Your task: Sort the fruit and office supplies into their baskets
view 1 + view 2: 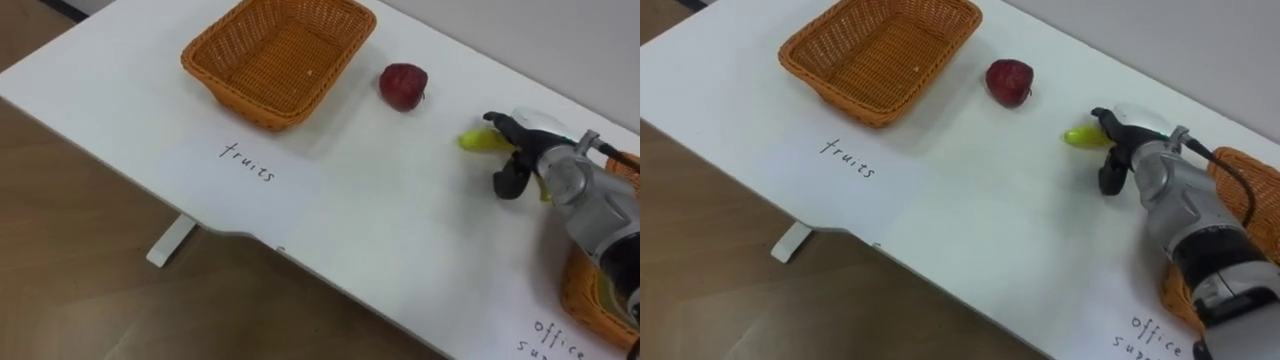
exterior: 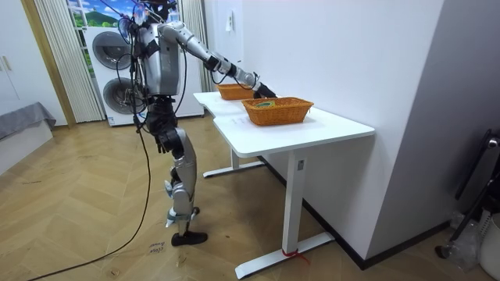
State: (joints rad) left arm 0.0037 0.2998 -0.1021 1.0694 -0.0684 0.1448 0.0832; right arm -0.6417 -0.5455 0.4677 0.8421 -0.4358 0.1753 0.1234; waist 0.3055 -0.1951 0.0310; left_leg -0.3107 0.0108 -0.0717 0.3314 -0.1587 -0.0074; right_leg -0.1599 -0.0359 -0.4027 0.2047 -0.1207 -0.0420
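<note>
"Office" writing (image 1: 556, 338) lower right by orange basket (image 1: 575, 292); right hand (image 1: 525, 150) open at yellow banana (image 1: 477, 141); red apple (image 1: 403, 86), "fruits" writing (image 1: 247, 162), wicker basket (image 1: 225, 95) upper left.

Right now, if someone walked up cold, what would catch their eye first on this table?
Probably the robot's right hand, stretched out over the white table at a yellow item on the right. Next, the red apple lying alone just right of the empty wicker basket, which has "fruits" handwritten in front of it.
</note>
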